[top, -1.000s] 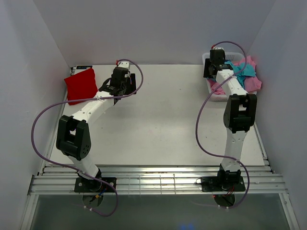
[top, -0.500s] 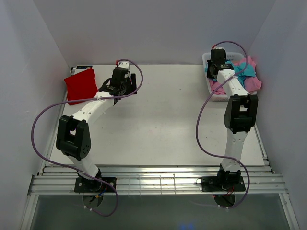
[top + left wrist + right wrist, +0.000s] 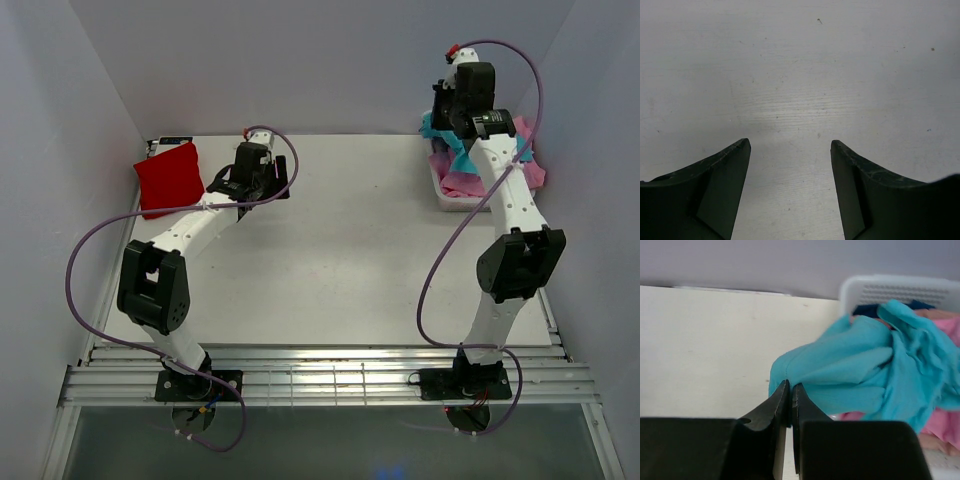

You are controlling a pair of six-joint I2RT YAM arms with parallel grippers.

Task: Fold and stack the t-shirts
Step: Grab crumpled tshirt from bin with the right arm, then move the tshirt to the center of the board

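Grip first: my right hand is closed, tips pinched on what looks like the very hem of the teal t-shirt. Thin bite, only an edge of cloth between the tips as far as the wrist view shows.

Teal t-shirt is being lifted by my right hand, stretching up over the left rim of the white basket, with pink t-shirts under and beside it. Red t-shirt lies folded at the far left corner. My left hand is open above bare desk near it, holding nothing.

Risks, as I judge them:
- Hem slips out of the pinch if I pull fast; most of the shirt's weight rests in the basket.
- Teal folds look tangled with the pink ones, so a pull could drag a pink shirt out too.
- Cloth could catch on the slotted wall and shift or tip the basket.
- Held at one point, the shirt will hang as a rope and land crumpled.
- Left hand is well apart, too far to catch a drop.
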